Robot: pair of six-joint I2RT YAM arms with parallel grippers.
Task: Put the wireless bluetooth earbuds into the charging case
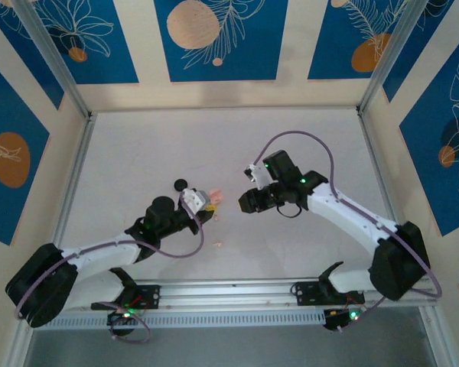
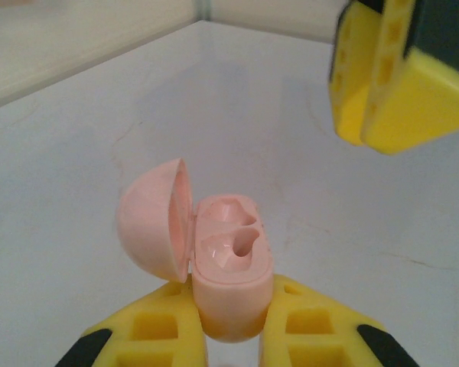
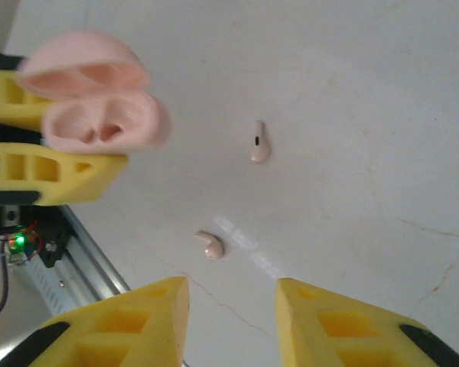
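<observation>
1. My left gripper point(image 2: 229, 306) is clenched on the open pink case point(image 2: 229, 245), bottom centre of its wrist view; both wells look empty.
2. The upper pink earbud point(image 3: 259, 143) and lower pink earbud point(image 3: 210, 245) lie loose on the table point(image 3: 367, 115), mid-frame.
3. My right gripper point(image 3: 233, 294) hangs parted and empty at the bottom edge.
4. I judge nothing is inserted yet.

Two pink earbuds point(image 3: 260, 145) point(image 3: 209, 245) are counted loose on the surface point(image 3: 382, 92). One pink case point(image 2: 228, 302) is counted.
</observation>
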